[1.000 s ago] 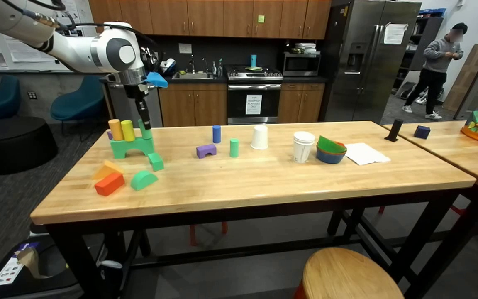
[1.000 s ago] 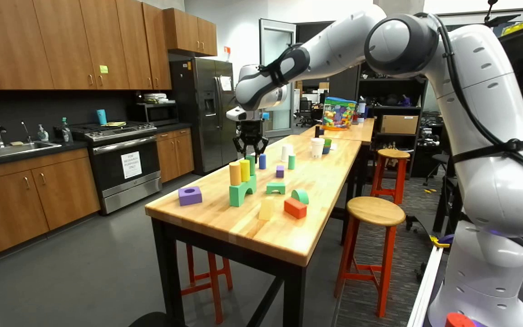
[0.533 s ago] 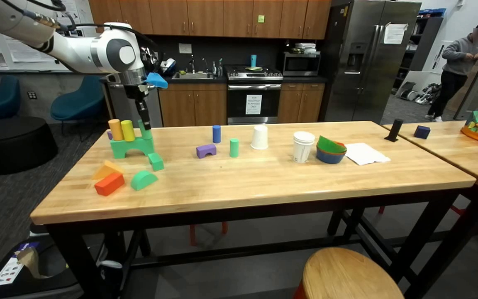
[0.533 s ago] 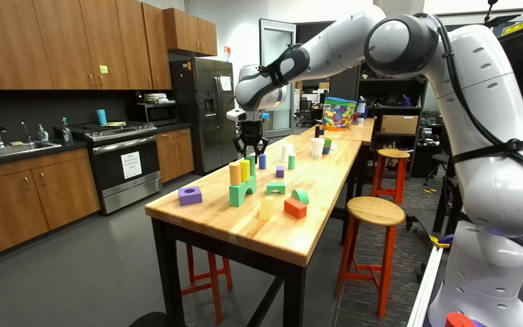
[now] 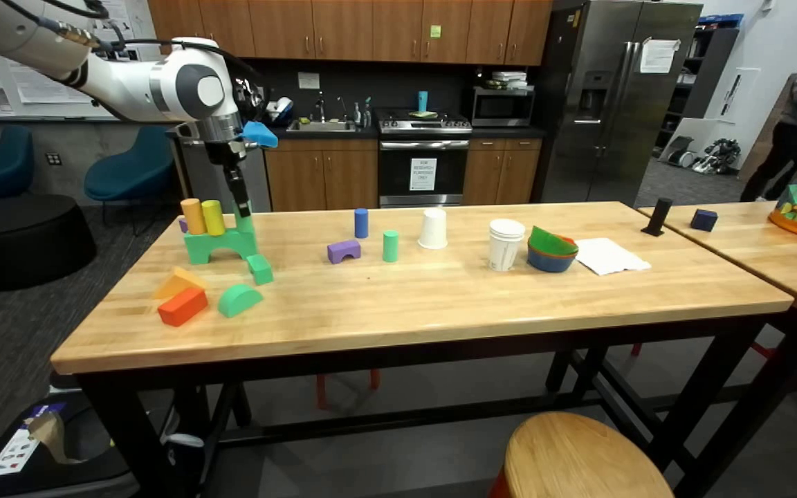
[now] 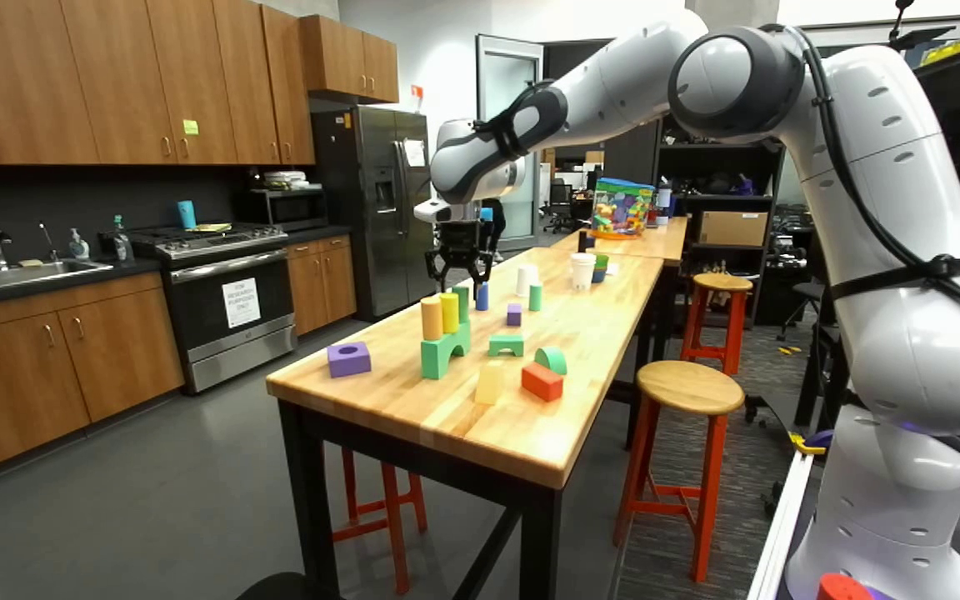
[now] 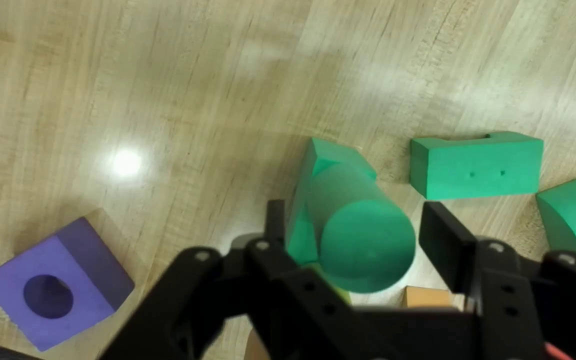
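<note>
A green cylinder (image 7: 368, 245) stands upright on one end of a green arch block (image 5: 222, 243). My gripper (image 7: 358, 225) is above the arch with its jaws open on either side of the cylinder's top. A gap shows between the cylinder and each finger in the wrist view. On the same arch stand a yellow cylinder (image 6: 450, 312) and an orange cylinder (image 6: 432, 318), in a row with the green one. In the wrist view the yellow cylinder is mostly hidden behind a finger.
Around the arch lie a purple block with a hole (image 7: 48, 295), a small green bridge block (image 7: 483, 167), a green half-round (image 5: 239, 300), a red block (image 5: 182, 307) and an orange wedge (image 5: 178, 282). Farther along the table are blue (image 5: 361, 223) and green cylinders, cups and bowls (image 5: 551, 252).
My gripper's jaws have spread apart from around the green cylinder, which stays standing on the arch. The arm has barely shifted. A person in the background has walked toward the right in an exterior view.
</note>
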Available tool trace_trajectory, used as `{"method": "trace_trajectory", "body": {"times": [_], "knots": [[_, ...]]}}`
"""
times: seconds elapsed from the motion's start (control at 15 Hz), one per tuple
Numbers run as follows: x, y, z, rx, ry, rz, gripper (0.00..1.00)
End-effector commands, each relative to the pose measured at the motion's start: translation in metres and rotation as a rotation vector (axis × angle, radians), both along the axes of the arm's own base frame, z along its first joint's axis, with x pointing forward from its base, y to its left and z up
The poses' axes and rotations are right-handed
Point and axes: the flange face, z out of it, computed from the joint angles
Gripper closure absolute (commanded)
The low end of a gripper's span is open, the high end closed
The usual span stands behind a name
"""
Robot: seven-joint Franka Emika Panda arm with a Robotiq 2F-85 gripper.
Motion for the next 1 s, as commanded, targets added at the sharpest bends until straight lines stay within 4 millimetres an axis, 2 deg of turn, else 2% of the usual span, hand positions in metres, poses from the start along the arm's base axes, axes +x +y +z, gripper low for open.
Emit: {"method": "trace_trajectory", "body": {"times": [0.0,0.07,0.33,0.4,0.53,0.73,0.93], "knots": [[0.0,0.0,0.001,0.0,0.001,0.0,0.23],[0.0,0.0,0.001,0.0,0.001,0.0,0.19],[0.0,0.0,0.001,0.0,0.002,0.0,0.19],[0.0,0.0,0.001,0.0,0.002,0.0,0.05],[-0.002,0.0,0.007,-0.013,-0.009,-0.013,0.0],[-0.005,0.003,0.027,-0.025,-0.032,-0.007,0.0],[-0.013,0.01,0.064,-0.038,-0.074,0.011,0.0]]}}
